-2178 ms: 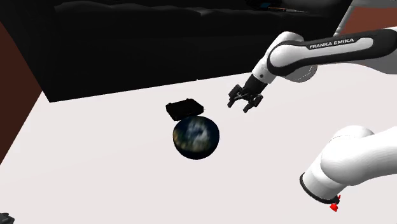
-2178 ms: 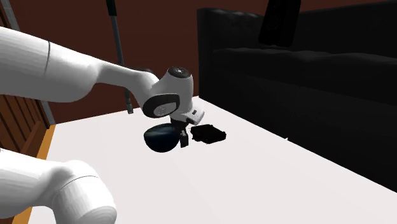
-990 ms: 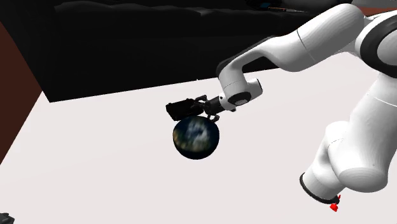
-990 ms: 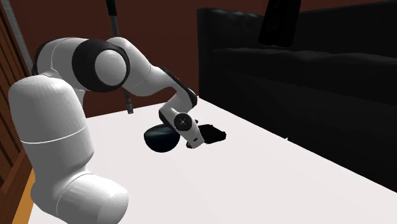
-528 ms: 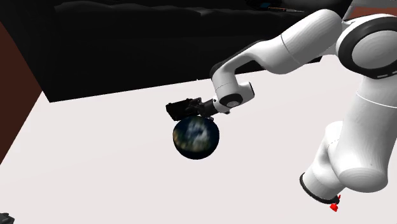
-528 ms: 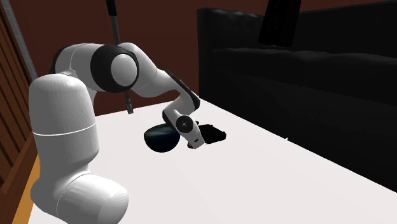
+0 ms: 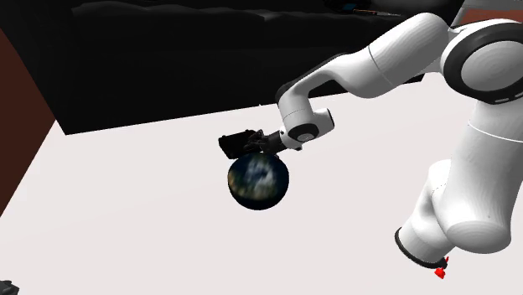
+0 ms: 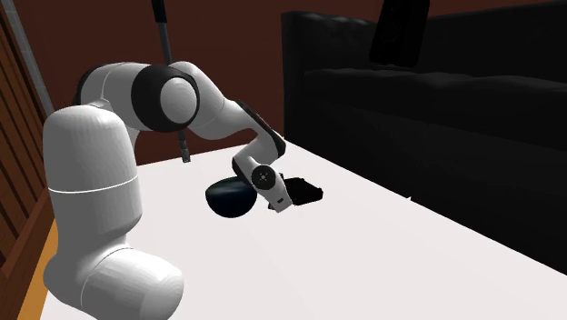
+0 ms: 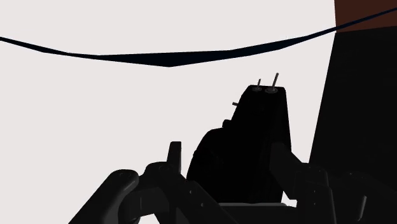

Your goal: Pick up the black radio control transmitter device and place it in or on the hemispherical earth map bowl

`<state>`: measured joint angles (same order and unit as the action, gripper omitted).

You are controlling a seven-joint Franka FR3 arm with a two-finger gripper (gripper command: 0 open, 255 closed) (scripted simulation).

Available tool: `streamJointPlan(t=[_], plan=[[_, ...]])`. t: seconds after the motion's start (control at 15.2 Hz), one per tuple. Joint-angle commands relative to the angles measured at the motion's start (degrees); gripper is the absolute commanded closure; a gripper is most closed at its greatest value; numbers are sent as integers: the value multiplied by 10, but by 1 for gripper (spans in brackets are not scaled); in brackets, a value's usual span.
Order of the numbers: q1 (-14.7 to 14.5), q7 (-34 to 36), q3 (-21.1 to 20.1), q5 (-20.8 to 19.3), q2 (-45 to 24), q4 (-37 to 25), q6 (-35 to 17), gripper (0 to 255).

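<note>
1. From the shoulder view the bowl shows its blue-and-cloud earth map. In the second exterior view it reads as a plain dark dome.
2. Up close, the wrist view picks out two small pegs at the far end of the black transmitter.
3. The transmitter lies flat on the white table, just behind the bowl, with the black sofa beyond.
4. The gripper stands spread, one finger to each side of the transmitter, with a sliver of table showing beside one finger.
5. Two seconds ago the gripper hung off towards the shoulder view's right. Now it is low at the transmitter. Transmitter and bowl have not moved.
6. The transmitter's long axis runs straight away from the gripper, pegged end farthest, towards the shoulder view's left.
</note>
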<state>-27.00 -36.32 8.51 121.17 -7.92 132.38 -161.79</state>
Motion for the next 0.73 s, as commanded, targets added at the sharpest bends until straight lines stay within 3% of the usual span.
streamJointPlan(t=[0.0,0.46,0.66], plan=[[0,0,0,0,0,0,0,255],[0,0,0,0,0,0,0,255],[0,37,-4,-34,19,4,-12,255]])
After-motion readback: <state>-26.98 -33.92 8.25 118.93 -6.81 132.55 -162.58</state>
